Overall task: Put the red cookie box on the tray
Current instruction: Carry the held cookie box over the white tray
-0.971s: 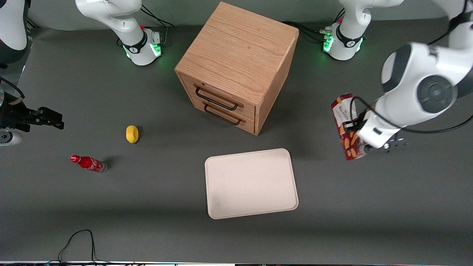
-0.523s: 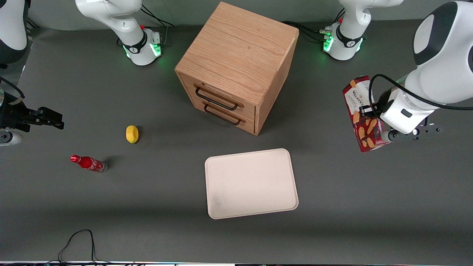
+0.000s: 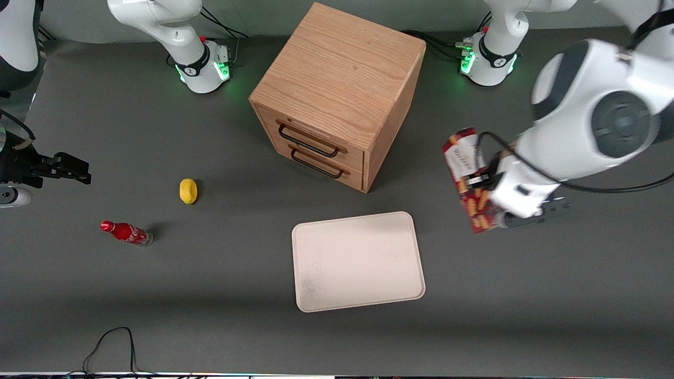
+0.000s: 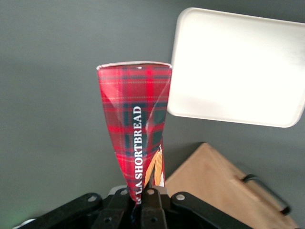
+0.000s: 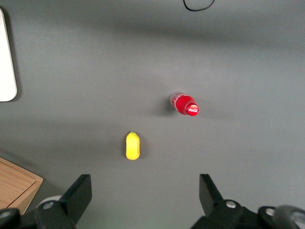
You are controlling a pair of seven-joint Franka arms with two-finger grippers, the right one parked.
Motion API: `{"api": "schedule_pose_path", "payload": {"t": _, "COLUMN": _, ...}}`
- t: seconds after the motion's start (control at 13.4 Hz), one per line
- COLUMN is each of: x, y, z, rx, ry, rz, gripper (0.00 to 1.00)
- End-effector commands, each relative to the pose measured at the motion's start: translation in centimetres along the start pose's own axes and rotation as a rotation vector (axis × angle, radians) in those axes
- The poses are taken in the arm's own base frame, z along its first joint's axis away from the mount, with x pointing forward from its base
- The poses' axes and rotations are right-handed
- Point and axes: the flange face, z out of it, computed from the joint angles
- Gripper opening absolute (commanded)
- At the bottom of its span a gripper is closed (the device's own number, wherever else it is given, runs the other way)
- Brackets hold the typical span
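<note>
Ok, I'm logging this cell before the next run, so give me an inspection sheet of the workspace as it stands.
Surface: dark grey table, no spills seen.
Job's things: long dark-red tartan cookie box held in the air, not over the tray; flat cream-white rectangular tray bare.
Clutter: oak two-drawer cabinet, drawers closed; small yellow lemon-like object and small red soda bottle lying toward the parked arm's end.
Grippers: left gripper shut on the box's end, beside the tray, toward the working arm's end.
Cables: black loop at the table's near edge; leads at both arm bases.
Surroundings: nothing seen.
</note>
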Motion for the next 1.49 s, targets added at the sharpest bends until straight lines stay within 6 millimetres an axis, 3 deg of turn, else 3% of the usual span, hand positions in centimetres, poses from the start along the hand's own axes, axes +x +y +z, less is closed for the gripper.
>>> {"api": "schedule_pose_path", "payload": {"t": 0.0, "x": 1.1, "y": 6.0, "z": 1.9, "rx": -0.021, "ry": 0.019, "rz": -0.024, "gripper": 0.0}}
{"api": "schedule_pose_path", "payload": {"t": 0.15, "x": 0.7, "y": 8.6, "z": 3.4, "rx": -0.036, "ry": 0.037, "rz": 0.002, "gripper": 0.0}}
{"api": "schedule_pose_path", "payload": {"t": 0.52, "x": 2.3, "y": 9.3, "z": 7.4, "rx": -0.004, "ry": 0.028, "rz": 0.135, "gripper": 0.0}}
{"api": "schedule_pose_path", "payload": {"t": 0.9, "x": 6.8, "y": 7.9, "z": 17.1, "rx": -0.014, "ry": 0.07, "rz": 0.156, "gripper": 0.0}}
{"api": "schedule_pose_path", "payload": {"t": 1.12, "x": 8.2, "y": 7.8, "z": 21.1, "rx": 0.017, "ry": 0.102, "rz": 0.158, "gripper": 0.0}}
{"api": "schedule_pose_path", "payload": {"t": 1.42, "x": 8.7, "y": 7.7, "z": 24.7, "rx": 0.006, "ry": 0.113, "rz": 0.146, "gripper": 0.0}}
